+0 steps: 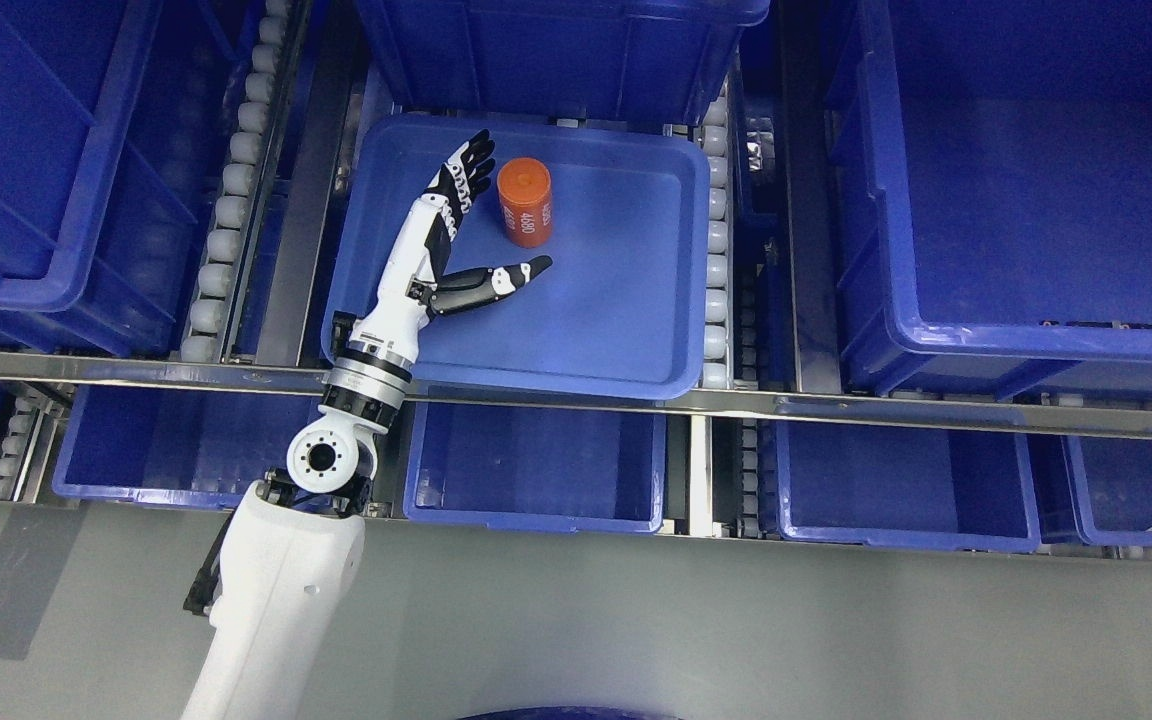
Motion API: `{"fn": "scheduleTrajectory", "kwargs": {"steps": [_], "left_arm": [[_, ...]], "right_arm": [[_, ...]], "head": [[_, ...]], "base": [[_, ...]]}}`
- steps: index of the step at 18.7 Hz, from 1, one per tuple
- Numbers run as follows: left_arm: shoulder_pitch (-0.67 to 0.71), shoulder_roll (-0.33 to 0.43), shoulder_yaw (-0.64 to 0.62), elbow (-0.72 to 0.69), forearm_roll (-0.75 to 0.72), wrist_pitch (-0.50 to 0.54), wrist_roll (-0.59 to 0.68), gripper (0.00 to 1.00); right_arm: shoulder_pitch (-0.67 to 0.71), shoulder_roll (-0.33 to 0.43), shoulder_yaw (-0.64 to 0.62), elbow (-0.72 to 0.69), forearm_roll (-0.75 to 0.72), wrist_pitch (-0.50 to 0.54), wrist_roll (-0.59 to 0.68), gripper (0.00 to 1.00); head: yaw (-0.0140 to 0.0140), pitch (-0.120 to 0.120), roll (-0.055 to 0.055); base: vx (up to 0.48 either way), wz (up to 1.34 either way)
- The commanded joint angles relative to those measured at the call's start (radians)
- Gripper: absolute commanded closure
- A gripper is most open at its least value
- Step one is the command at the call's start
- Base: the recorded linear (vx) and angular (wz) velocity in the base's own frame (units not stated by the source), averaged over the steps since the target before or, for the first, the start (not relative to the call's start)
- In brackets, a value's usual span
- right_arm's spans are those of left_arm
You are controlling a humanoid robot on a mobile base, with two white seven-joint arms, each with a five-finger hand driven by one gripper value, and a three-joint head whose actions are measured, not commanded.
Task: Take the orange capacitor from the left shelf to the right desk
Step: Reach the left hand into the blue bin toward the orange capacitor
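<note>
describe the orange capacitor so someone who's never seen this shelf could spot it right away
On the shelf's upper level, find the shallow blue tray in the middle, between the roller tracks. The orange capacitor stands near the middle of the tray's back, just right of the left hand's spread fingers. It is a small cylinder with white print on its side, the only orange thing among blue bins.

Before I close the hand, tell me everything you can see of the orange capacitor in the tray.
The orange capacitor is a short, smooth orange cylinder with white print on its side, reading "4680". It appears to stand upright in the upper middle part of a shallow blue tray, alone there. The left hand is open around it: the fingers reach up along its left side, very close, and the thumb stretches out just below it. Contact cannot be confirmed; nothing grips it yet.
</note>
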Motion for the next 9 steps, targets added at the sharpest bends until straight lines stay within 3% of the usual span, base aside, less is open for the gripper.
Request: {"fn": "scheduleTrajectory", "kwargs": {"steps": [1, 9], "left_arm": [[-0.067, 0.017, -0.026, 0.102, 0.011, 0.083, -0.002, 0.02], [-0.096, 0.017, -0.06, 0.098, 0.016, 0.074, -0.008, 0.02]], "right_arm": [[-0.002, -0.017, -0.011, -0.034, 0.005, 0.0, 0.001, 0.0], [-0.002, -0.017, -0.011, -0.034, 0.005, 0.0, -0.001, 0.0]], "head": [[0.0, 0.0, 0.0], [0.0, 0.0, 0.0]], "base": [[0.0, 0.0], [-0.001, 0.0]]}}
